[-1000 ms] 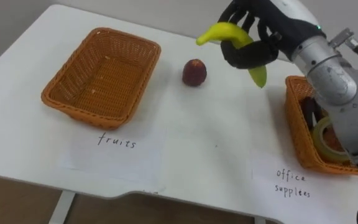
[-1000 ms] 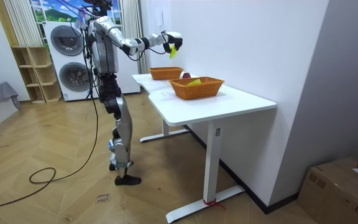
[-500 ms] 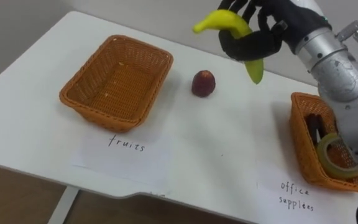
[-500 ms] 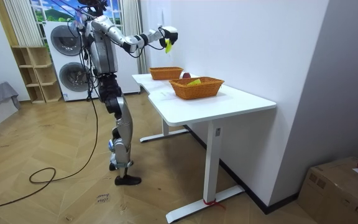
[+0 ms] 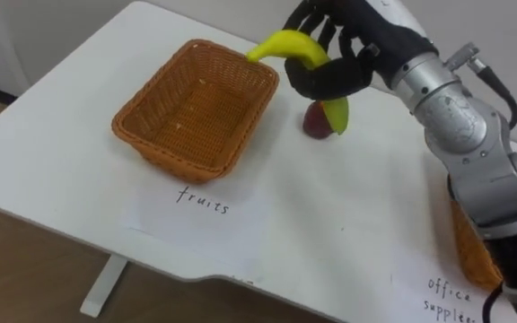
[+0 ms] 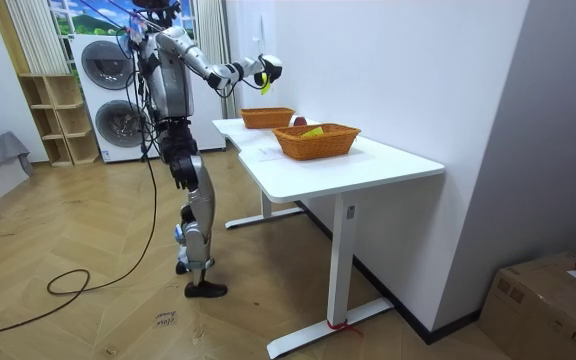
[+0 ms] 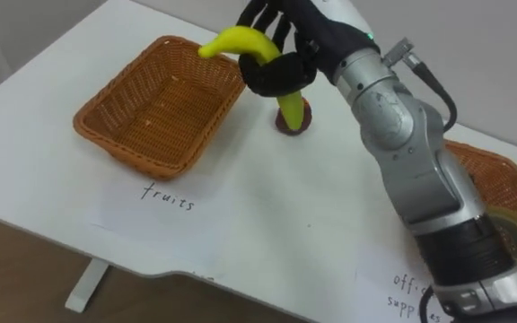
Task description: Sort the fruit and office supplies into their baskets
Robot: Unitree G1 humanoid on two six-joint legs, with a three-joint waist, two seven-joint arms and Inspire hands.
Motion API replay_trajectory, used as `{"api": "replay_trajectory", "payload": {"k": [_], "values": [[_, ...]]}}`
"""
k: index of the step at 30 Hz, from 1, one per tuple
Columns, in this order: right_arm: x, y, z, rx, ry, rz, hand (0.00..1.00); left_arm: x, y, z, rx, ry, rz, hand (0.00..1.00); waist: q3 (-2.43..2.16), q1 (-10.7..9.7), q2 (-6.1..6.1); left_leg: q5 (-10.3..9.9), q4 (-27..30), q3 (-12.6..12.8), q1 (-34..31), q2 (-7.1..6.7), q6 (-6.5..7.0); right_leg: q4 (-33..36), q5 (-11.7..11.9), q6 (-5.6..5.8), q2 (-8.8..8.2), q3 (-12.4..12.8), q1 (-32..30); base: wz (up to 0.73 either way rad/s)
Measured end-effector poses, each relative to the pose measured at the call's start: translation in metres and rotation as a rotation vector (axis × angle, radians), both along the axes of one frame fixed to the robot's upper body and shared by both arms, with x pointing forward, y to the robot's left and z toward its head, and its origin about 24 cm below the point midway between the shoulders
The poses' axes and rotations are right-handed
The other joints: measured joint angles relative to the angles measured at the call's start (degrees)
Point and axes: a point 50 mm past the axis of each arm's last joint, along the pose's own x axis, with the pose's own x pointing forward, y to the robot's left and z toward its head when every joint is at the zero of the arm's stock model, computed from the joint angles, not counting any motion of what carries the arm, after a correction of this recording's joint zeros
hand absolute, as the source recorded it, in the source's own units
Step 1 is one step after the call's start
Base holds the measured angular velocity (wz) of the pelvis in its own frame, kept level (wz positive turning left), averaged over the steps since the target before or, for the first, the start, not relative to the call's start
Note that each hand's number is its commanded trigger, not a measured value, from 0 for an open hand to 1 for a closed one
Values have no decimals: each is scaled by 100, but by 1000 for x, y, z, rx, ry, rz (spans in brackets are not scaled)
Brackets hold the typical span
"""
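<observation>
My right hand (image 5: 348,56) is shut on a yellow banana (image 5: 287,49) and holds it in the air over the right rim of the fruits basket (image 5: 197,106), an empty wicker basket at the table's left. A dark red fruit (image 5: 314,124) lies on the white table (image 5: 348,211) just behind the banana's lower end, to the right of that basket. The office supplies basket (image 7: 499,184) stands at the right edge and holds a roll of tape (image 7: 514,231). In the room view my right hand (image 6: 261,70) is raised above the table with the banana (image 6: 265,82).
Paper labels lie in front of each basket: "fruits" (image 5: 203,199) and "office supplies" (image 5: 451,301). The table's front edge runs close below them. In the room view I stand at the table's far end, with washing machines (image 6: 108,95) behind me.
My right hand has carried the banana leftward, from the right of the red fruit to the fruits basket's right rim. The head camera has shifted, moving the whole scene rightward.
</observation>
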Motion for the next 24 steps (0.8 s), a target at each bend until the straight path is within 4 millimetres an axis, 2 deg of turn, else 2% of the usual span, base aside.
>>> {"api": "replay_trajectory", "payload": {"k": [10,16,24], "values": [[2,3,-9,15,27,-7,100,-2,2,1,4,25,-17,0,-6,61,6,-5,0,-37,-37,-6,6,-4,-12,20,-5,7,-2,0],[2,6,-10,37,15,-11,100,-1,3,1,6,25,-15,0,-17,88,17,-5,21,-113,-41,-17,7,1,-13,22,-27,-102,39,6],[6,18,-32,63,93,-6,100,-1,3,1,7,30,-14,0,-22,228,19,-3,58,-187,-105,-32,6,-3,-16,25,-34,-146,25,4]]}}
